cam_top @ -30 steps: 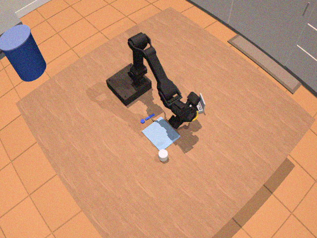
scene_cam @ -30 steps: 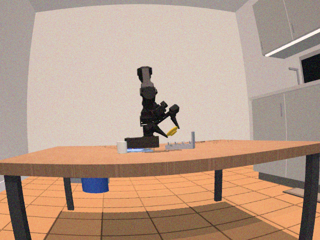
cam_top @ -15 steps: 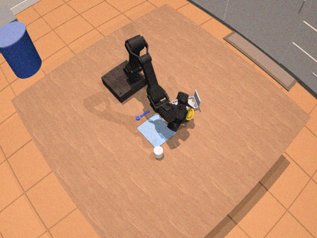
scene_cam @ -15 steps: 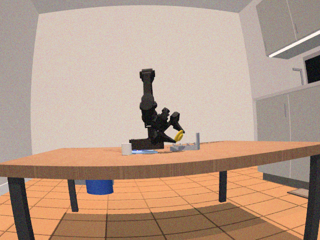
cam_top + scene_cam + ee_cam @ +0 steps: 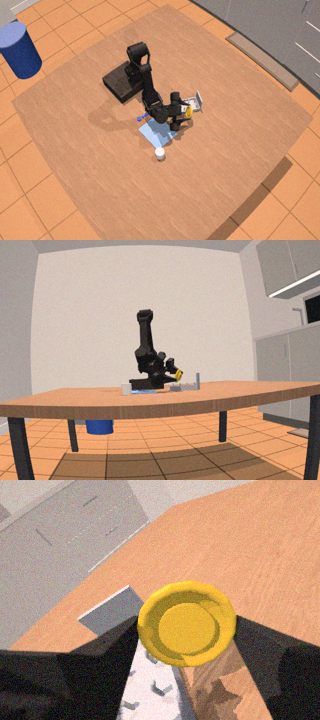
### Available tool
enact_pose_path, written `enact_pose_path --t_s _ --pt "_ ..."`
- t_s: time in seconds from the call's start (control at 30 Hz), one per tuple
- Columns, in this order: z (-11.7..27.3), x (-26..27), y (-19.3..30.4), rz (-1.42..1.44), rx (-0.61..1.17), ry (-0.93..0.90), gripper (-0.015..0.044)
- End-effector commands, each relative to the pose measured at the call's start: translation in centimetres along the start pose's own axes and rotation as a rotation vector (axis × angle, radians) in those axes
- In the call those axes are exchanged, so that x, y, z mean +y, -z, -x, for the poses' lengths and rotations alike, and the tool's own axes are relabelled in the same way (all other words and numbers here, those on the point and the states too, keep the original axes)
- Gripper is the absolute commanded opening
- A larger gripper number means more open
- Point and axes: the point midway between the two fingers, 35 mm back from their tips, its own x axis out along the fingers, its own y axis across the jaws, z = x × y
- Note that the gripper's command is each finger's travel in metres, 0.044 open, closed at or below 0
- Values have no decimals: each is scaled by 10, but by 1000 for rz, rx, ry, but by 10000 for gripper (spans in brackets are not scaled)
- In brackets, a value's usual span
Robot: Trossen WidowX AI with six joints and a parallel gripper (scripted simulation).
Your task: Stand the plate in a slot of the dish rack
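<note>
The yellow plate is held nearly upright, slightly tilted, in the air. My gripper is shut on it, with a finger at each side of the rim. The grey-white dish rack lies on the table, with short pegs and a tall end wall. In the exterior view the plate is above the rack's left part, its lower edge a little higher than the rack. The wrist view shows the rack behind and below the plate, partly hidden by a finger.
A light blue cloth lies below the arm. A white cylinder stands beside its corner. A blue utensil lies near the arm, partly hidden. The dark arm base sits farther back.
</note>
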Motion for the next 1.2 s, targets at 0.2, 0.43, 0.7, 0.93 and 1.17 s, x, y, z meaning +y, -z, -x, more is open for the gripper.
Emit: enact_pose_path --t_s 0.2,0.43,0.7,0.93,1.17 --pt "16 24 14 240 -136 -106 0" --pt "30 44 22 408 -224 -164 0" --pt "37 57 26 499 -270 -193 0" --pt "37 57 26 499 -270 -193 0" --pt "33 53 33 507 -268 -190 0"
